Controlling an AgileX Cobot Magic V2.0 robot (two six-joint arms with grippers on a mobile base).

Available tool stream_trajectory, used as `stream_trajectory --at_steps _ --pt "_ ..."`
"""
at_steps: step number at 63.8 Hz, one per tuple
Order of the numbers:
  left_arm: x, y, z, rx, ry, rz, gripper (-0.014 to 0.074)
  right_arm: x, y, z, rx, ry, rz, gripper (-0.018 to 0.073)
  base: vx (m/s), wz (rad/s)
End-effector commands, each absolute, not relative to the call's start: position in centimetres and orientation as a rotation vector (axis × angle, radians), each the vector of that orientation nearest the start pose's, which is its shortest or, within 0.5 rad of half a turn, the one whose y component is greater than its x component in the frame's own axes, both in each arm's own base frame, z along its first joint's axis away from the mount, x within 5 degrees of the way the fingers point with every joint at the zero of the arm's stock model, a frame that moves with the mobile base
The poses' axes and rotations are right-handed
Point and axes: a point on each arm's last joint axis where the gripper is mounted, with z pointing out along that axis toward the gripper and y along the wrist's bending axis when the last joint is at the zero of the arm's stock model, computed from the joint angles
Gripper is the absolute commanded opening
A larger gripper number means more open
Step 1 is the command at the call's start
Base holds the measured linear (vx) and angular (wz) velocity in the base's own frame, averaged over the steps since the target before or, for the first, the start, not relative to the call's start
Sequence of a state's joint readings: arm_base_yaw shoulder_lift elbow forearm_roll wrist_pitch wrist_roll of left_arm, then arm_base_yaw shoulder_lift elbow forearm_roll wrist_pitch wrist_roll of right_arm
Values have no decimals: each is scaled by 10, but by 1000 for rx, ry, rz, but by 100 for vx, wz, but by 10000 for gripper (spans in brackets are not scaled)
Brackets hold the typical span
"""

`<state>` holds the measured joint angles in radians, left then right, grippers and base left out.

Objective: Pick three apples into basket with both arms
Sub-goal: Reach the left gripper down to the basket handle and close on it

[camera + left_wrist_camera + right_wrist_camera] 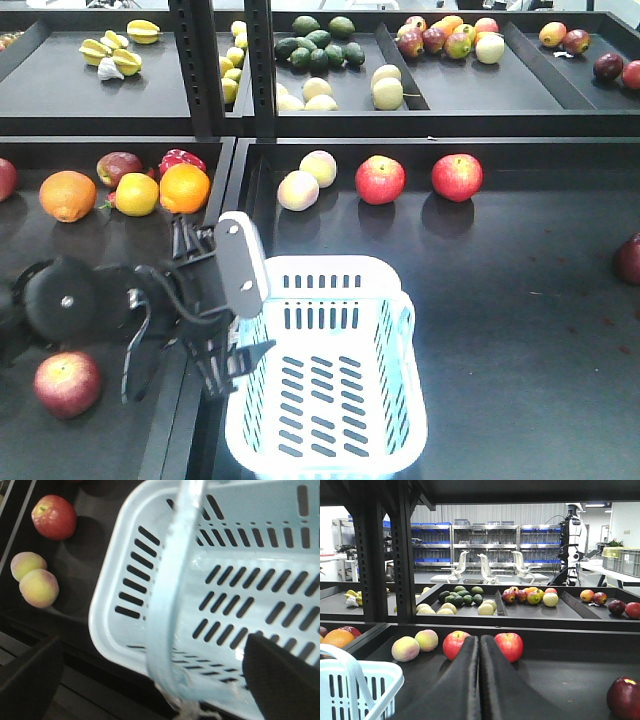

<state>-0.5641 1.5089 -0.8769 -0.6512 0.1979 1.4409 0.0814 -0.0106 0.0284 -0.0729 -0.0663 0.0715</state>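
The pale blue basket (330,400) stands empty at the front centre, its handle (172,595) hanging down across the left wrist view. My left gripper (232,365) is open at the basket's left rim, its fingers (30,680) wide apart on either side of the handle. Two red apples (380,180) (456,177) lie at the back of the shelf. A dark red apple (630,258) lies at the right edge. My right gripper (480,639) is shut and empty, pointing between the two red apples (456,645) (509,646).
Another red apple (67,383) lies in the left compartment beside the left arm. Oranges (185,188) and a lemon sit behind it. Two pale peaches (298,190) lie left of the red apples. A black divider (225,190) separates the compartments. An upper shelf holds more fruit.
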Motion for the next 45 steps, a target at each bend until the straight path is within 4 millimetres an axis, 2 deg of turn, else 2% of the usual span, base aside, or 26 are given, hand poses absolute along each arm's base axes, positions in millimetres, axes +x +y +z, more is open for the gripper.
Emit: stream_trajectory --at_steps 1,25,37,45 --pt "273 -186 264 1386 1654 8 678 55 5 212 -72 1369 65 -9 0 0" --pt "306 -214 254 1451 1676 -58 662 55 5 212 -72 1369 65 -9 0 0" --pt "308 -235 251 1487 1641 -80 646 55 5 212 -72 1369 65 -9 0 0" --pt "308 -241 247 1493 1636 -77 594 55 5 212 -72 1369 65 -9 0 0"
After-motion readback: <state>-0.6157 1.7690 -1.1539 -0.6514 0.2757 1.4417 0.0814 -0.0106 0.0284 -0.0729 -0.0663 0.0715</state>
